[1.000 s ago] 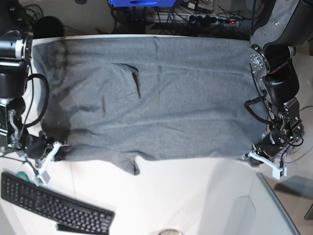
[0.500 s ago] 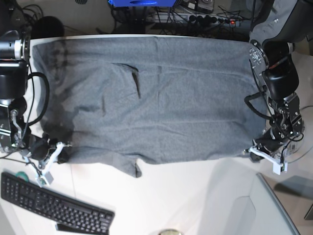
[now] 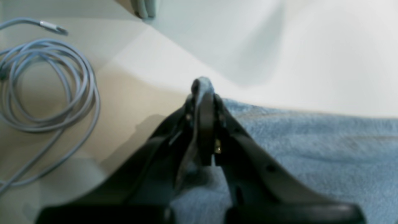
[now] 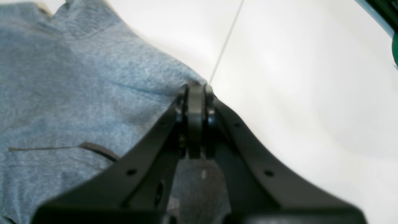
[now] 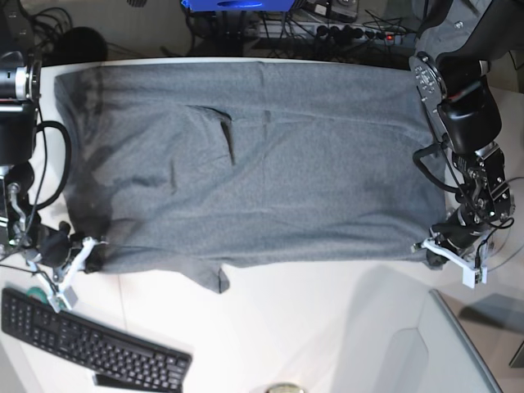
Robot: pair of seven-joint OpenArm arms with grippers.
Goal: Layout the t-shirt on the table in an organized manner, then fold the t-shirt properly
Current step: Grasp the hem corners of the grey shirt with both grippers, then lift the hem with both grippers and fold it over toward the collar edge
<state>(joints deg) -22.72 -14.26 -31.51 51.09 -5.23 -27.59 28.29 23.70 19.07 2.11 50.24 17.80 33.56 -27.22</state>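
Note:
The heather-grey t-shirt (image 5: 262, 164) lies spread flat across the far part of the white table (image 5: 327, 319). A small fold hangs from its near hem at left of centre. My left gripper (image 5: 431, 249) is at the shirt's near right corner in the base view. It is shut on that corner, and a tuft of cloth pokes past its tips in the left wrist view (image 3: 202, 93). My right gripper (image 5: 90, 255) is at the near left corner, shut on the shirt's edge (image 4: 195, 93). The t-shirt (image 4: 77, 93) spreads to its right.
A black keyboard (image 5: 90, 340) lies at the near left, with a small green object (image 5: 34, 292) beside it. A coiled grey cable (image 3: 46, 87) lies off the table's curved edge near my left gripper. A pale bin (image 5: 442, 352) stands near right. Cables (image 5: 327, 29) run behind the table.
Both grippers have moved outward and slightly away from the near edge with the corners held. The shirt's near hem is pulled wider and straighter.

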